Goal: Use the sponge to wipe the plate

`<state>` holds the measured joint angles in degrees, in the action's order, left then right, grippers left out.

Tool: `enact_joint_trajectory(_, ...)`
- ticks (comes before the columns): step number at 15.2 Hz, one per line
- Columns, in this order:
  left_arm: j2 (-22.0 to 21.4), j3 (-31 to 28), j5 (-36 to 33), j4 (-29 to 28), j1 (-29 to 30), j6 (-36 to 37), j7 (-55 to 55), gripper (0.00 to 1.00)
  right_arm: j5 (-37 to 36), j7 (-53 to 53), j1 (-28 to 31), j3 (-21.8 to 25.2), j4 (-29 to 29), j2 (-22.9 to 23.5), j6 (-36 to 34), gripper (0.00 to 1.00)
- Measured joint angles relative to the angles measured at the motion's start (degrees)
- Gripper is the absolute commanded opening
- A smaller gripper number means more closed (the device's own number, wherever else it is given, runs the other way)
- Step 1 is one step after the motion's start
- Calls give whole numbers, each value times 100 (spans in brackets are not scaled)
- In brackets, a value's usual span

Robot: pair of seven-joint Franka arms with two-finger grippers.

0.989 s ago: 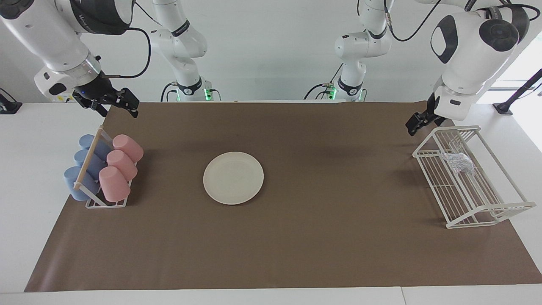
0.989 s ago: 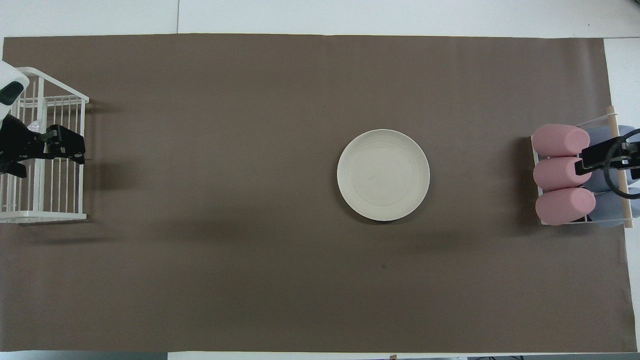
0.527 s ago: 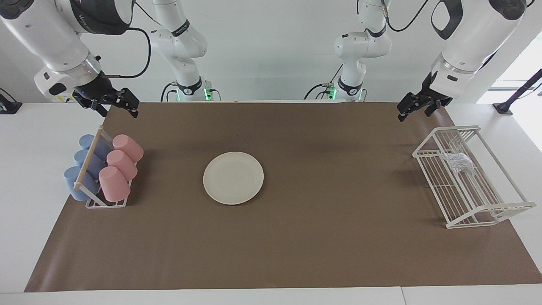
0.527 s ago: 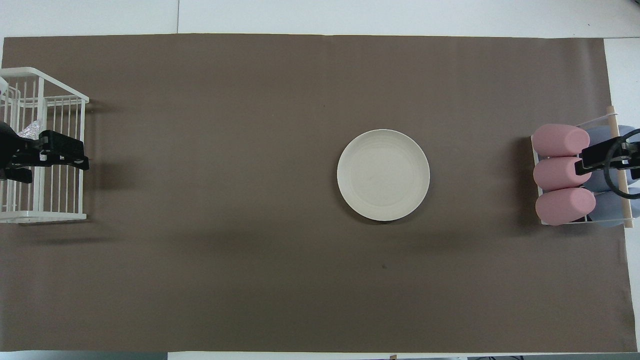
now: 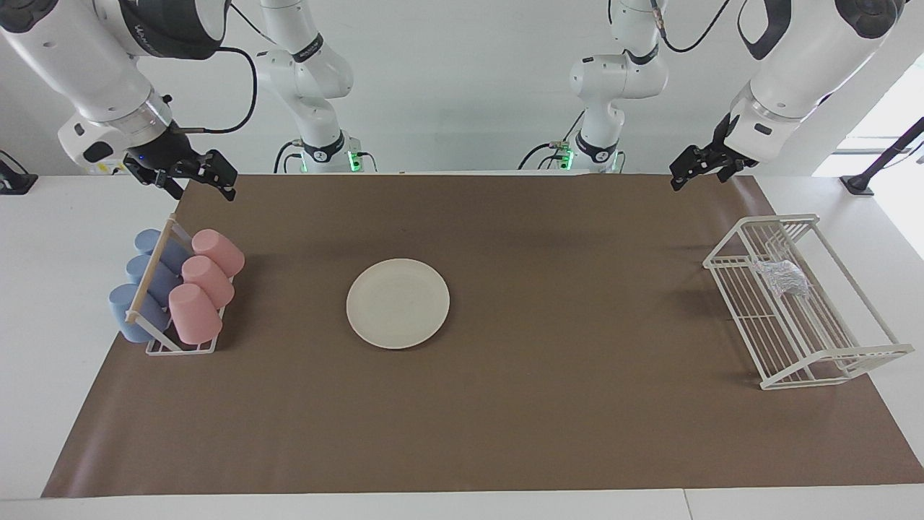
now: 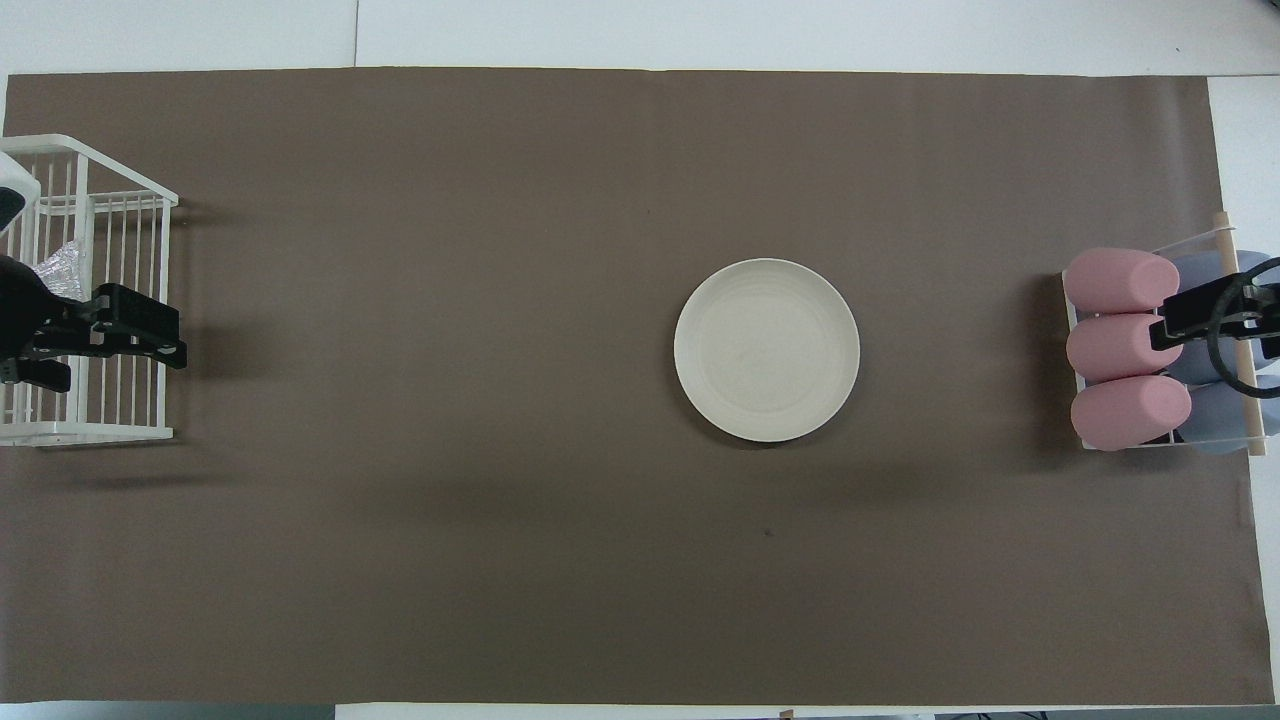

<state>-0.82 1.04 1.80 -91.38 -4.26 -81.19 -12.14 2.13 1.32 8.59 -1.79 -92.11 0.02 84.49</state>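
Observation:
The cream-white plate [image 5: 398, 303] lies flat and bare on the brown mat; it also shows in the overhead view [image 6: 766, 350]. The crinkly silvery sponge [image 5: 781, 277] lies inside the white wire rack [image 5: 830, 354] at the left arm's end of the table, and part of it shows in the overhead view [image 6: 58, 268]. My left gripper [image 5: 694, 178] is open and empty, up in the air over the mat's edge beside the rack, and shows in the overhead view [image 6: 165, 328]. My right gripper [image 5: 203, 189] is open and empty, waiting above the cup holder.
A holder [image 5: 180, 347] with three pink cups [image 5: 206, 278] and three blue cups [image 5: 141, 289] set upside down stands at the right arm's end [image 6: 1130, 350]. The wire rack [image 6: 110, 432] stands at the other end. The brown mat [image 5: 541, 404] covers the table between them.
My left gripper has risen and drawn back from the wire rack toward the robots' end. The sponge stays in the rack. The right arm and the plate have not moved.

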Motion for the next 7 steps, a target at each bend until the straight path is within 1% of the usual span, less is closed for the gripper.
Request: enact_joint_trajectory(7, 0, 12, 7, 39, -2, -17, 8, 100, 0, 0, 0, 0, 0, 0, 0, 100)
